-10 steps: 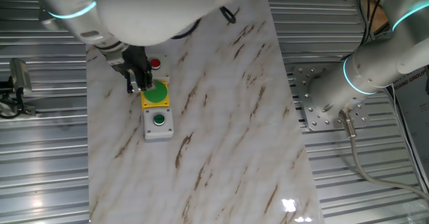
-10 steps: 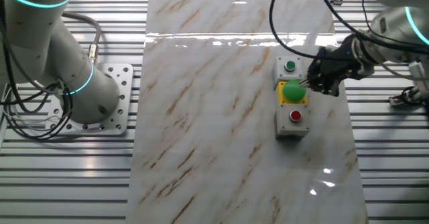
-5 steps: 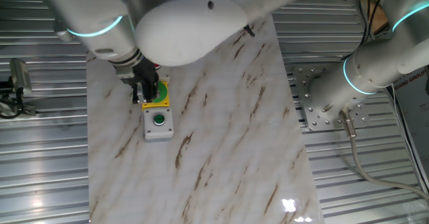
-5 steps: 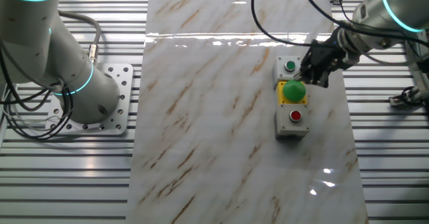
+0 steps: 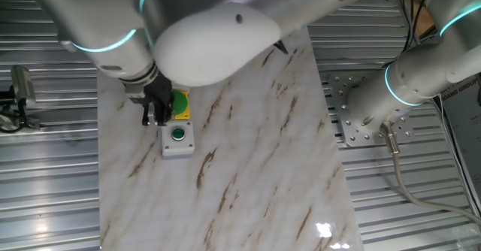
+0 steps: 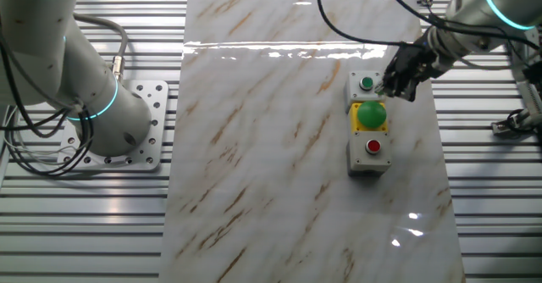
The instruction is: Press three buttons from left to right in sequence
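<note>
The three buttons stand in a row on the marble board (image 6: pixel 279 147): a small red button on grey (image 6: pixel 373 147), a large round green button on yellow (image 6: pixel 371 113) and a small green button on grey (image 6: pixel 366 84). My dark gripper (image 6: pixel 388 86) hangs at the edge of the small green button's box, just off the button. In one fixed view the gripper (image 5: pixel 155 117) is left of the yellow box (image 5: pixel 181 105), just above the small green button (image 5: pixel 178 134); my arm hides the red button there. No view shows the fingertip gap.
A second arm stands on a perforated base plate (image 5: pixel 359 119) beside the board, also in the other fixed view (image 6: pixel 127 122). Ribbed metal table surrounds the board. A small metal fixture (image 5: pixel 19 93) sits off the board's edge near my gripper.
My gripper has moved along the row from beside the large green button to the small green button's box. The buttons and boxes have not shifted.
</note>
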{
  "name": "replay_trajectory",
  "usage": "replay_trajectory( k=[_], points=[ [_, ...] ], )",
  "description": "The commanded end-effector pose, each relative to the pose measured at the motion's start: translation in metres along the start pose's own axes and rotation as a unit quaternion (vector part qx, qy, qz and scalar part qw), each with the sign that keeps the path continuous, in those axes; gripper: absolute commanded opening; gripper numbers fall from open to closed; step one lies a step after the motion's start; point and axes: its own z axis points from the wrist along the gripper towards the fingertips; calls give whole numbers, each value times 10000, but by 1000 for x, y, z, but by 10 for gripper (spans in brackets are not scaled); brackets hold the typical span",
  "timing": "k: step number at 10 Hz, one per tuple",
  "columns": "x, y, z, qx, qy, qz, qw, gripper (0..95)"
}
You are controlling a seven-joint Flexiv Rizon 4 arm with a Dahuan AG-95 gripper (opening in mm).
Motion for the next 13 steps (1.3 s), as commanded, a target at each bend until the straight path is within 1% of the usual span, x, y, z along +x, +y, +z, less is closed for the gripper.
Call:
replay_trajectory(
  k=[1,2,3,4,5,6,7,9,10,11,13],
  points=[
    [-3,6,-1,6,-12,54,10000,0],
    [-5,10,-3,56,-15,69,10000,0],
    [-6,13,-4,54,-30,40,10000,0],
    [-7,16,-4,38,-112,-3,9999,0],
    [-8,17,0,16,-234,-23,9997,0],
    [-8,16,3,20,-322,-120,9994,0],
    [-8,16,4,141,-354,-270,9989,0],
    [-8,16,4,218,-302,-267,9989,0],
    [-8,16,3,344,-275,-338,9985,0],
    [-8,16,3,400,-280,-353,9982,0],
    [-8,16,3,400,-267,-391,9981,0]
  ],
)
